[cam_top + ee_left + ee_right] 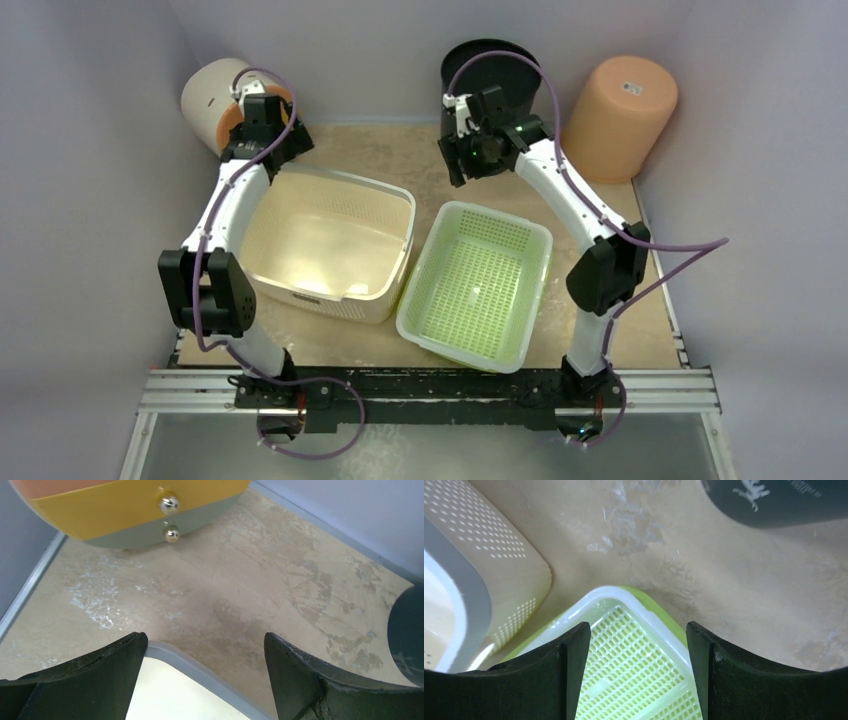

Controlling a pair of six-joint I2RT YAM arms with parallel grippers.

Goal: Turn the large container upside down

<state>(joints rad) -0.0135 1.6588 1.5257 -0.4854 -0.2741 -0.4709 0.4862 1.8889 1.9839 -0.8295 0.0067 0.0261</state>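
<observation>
The large container [335,300], a cream-beige rectangular basket, stands upright with its mouth up on the left half of the table. My left gripper [262,135] hovers over its far left corner. In the left wrist view the container's rounded rim corner [200,672] lies below the open left gripper [205,640], with nothing between the jaws. My right gripper [468,152] hangs over the far left corner of the white perforated basket [634,655]. The right gripper [638,630] is open and holds nothing. The container's dotted side wall [499,545] shows at the left of the right wrist view.
The white perforated basket sits nested in a lime-green tub [410,300] right of the container. A black bin [495,70] and an orange cylinder [620,105] stand at the back right. A white and orange drum [215,95] lies at the back left. Walls enclose the table.
</observation>
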